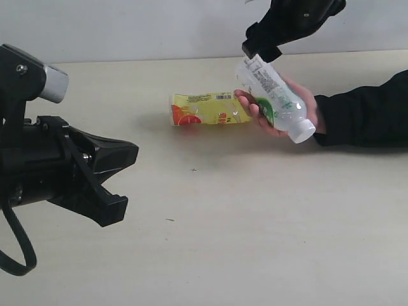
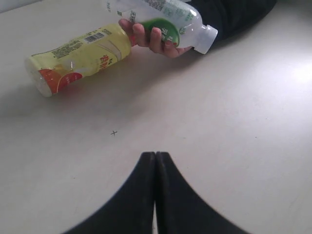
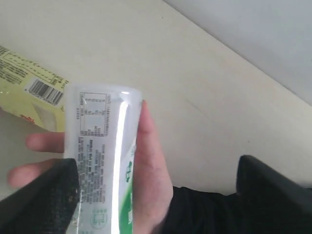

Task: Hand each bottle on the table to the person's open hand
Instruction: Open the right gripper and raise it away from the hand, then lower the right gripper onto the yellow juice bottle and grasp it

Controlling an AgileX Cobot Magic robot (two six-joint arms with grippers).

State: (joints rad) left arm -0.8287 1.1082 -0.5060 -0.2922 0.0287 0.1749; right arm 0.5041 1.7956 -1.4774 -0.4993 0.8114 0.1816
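A clear bottle [image 1: 277, 99] with a green label and white cap lies tilted in the person's open hand [image 1: 306, 102], whose fingers [image 2: 156, 40] curl around it. My right gripper [image 1: 261, 44] hovers at the bottle's base, open: in the right wrist view one finger [image 3: 48, 195] touches the bottle [image 3: 105, 161] and the other [image 3: 273, 190] stands far off. The yellow-labelled bottle [image 1: 207, 109] lies on its side on the table [image 1: 255, 223], its cap end behind the hand. My left gripper [image 2: 155, 157] is shut and empty, well above the table at the near left. The other bottles are out of view.
The person's black sleeve [image 1: 366, 108] rests on the table at the right. A pale wall [image 1: 127, 25] runs behind the table's far edge. Bare tabletop [image 2: 219, 126] lies between my left gripper and the bottles.
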